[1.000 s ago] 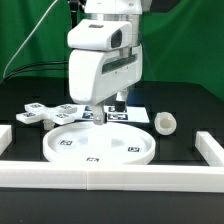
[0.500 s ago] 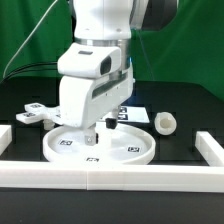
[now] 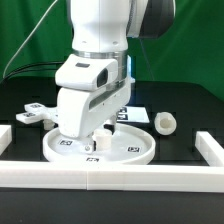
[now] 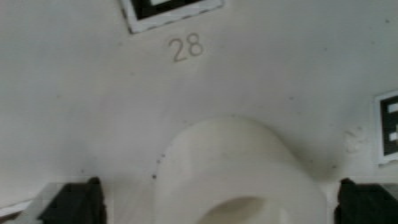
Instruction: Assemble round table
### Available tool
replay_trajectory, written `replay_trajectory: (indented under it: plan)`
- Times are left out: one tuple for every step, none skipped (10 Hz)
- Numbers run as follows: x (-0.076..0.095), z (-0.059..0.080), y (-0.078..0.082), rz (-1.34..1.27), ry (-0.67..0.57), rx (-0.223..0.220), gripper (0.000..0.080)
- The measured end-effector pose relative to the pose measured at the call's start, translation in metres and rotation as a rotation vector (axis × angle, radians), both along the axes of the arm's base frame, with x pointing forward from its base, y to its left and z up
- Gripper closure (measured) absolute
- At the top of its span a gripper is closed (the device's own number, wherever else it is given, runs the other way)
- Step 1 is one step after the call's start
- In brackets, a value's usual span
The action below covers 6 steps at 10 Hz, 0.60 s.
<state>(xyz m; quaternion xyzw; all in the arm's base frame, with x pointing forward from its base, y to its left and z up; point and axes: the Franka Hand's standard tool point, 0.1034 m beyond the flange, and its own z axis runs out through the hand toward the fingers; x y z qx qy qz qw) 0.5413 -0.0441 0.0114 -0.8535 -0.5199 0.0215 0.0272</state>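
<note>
The large rimmed round disc (image 3: 130, 150) lies flat at the table's middle. A short white stub (image 3: 100, 132) rises from it. My gripper (image 3: 98, 142) is low over the disc, open, with the jaws on either side of the stub and not touching it. In the wrist view the rounded stub (image 4: 240, 165) fills the space between my dark fingertips (image 4: 71, 203), with my gripper (image 4: 217, 208) over the disc's tagged surface (image 4: 107, 90). The short cylindrical leg (image 3: 165, 123) lies at the exterior view's right. The cross-shaped base piece (image 3: 38, 113) lies at the left, partly behind my arm.
White border rails run along the front (image 3: 110, 176), the exterior view's left (image 3: 5, 136) and right (image 3: 211, 150). The marker board (image 3: 137, 113) lies behind the disc, mostly hidden by my arm. A green curtain hangs behind.
My gripper has moved down and slightly to the exterior view's left, from higher above the disc to low over the disc around the stub. The leg, base piece and disc have not moved.
</note>
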Motion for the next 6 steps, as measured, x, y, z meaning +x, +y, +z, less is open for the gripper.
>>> replay_trajectory:
  plan:
    - [0.0001,0.0001,0.0002,0.000,0.000,0.000,0.0150]
    - [0.0000,0.0000,0.0002,0.000,0.000,0.000,0.0268]
    - [0.0005,0.0005,0.0002,0.000,-0.001,0.000,0.0393]
    - [0.0007,0.0006,0.0002,0.000,-0.002,0.000,0.0393]
    - [0.0007,0.0006,0.0002,0.000,-0.002,0.000,0.0393]
    - [0.0007,0.0006,0.0002,0.000,-0.002,0.000,0.0393]
